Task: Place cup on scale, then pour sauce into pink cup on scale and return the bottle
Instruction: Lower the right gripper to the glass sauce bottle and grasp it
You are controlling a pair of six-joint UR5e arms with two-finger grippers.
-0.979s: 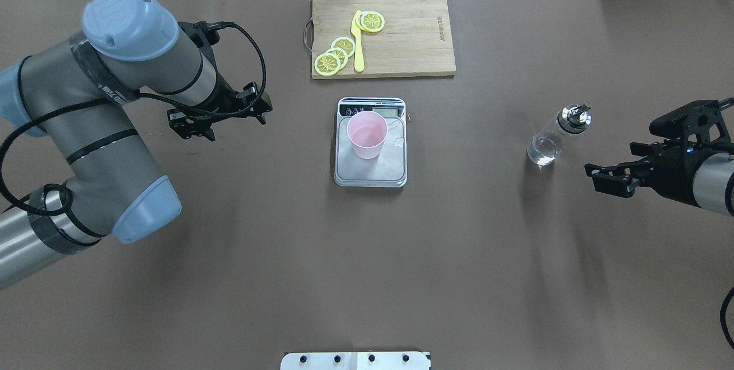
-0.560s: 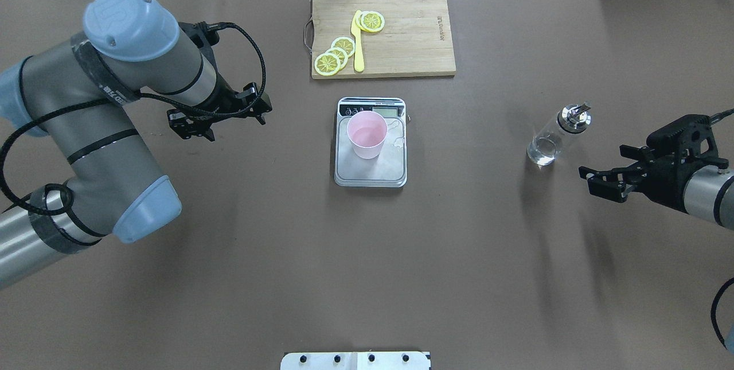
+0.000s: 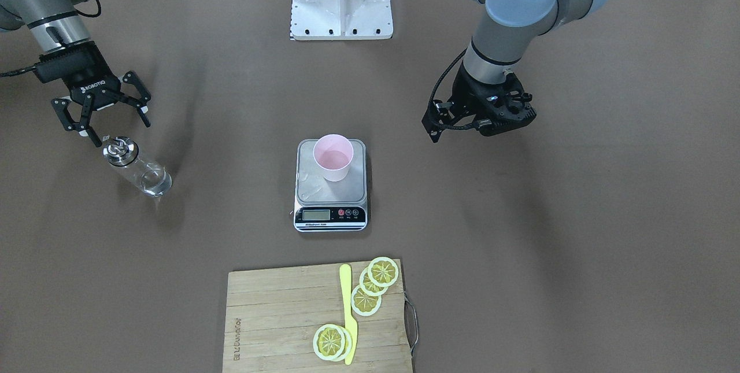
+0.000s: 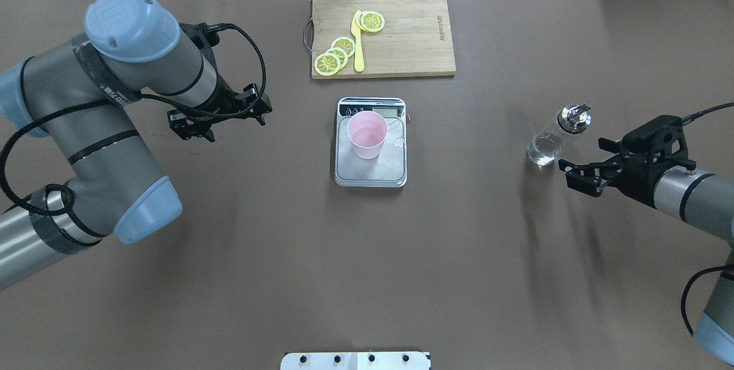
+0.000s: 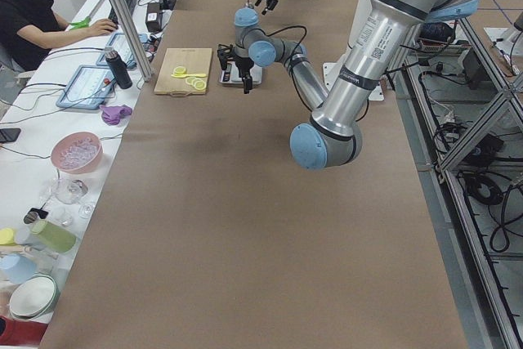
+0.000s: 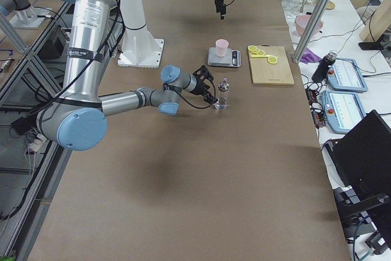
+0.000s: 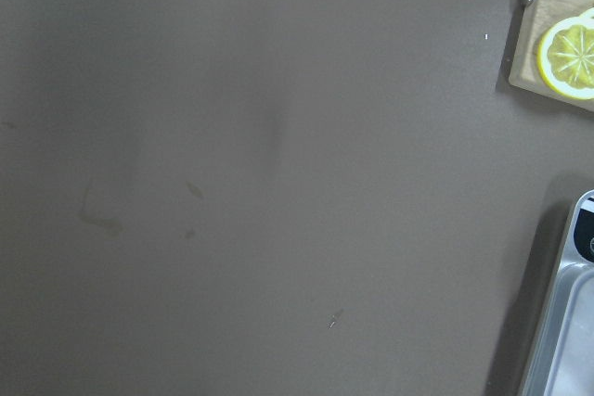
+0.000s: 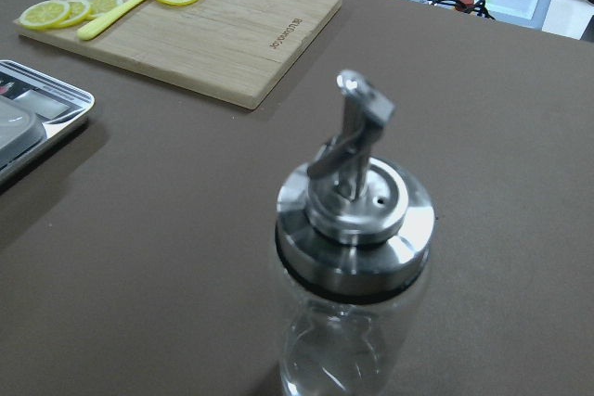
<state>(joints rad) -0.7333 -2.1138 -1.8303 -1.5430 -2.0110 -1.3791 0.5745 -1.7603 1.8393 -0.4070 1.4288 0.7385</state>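
While open just beside the bottle (image 3: 140, 173), right pincer (image 3: 119, 129) well apart from cup (image 3: 333, 157), scale (image 3: 310, 183), cutting board (image 3: 277, 315)

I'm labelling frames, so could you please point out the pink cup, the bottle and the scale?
pink cup (image 4: 367, 133), overhead view, inside its open mouth.
bottle (image 4: 547, 143), overhead view, clear glass body.
scale (image 4: 373, 172), overhead view, bare silver platform.
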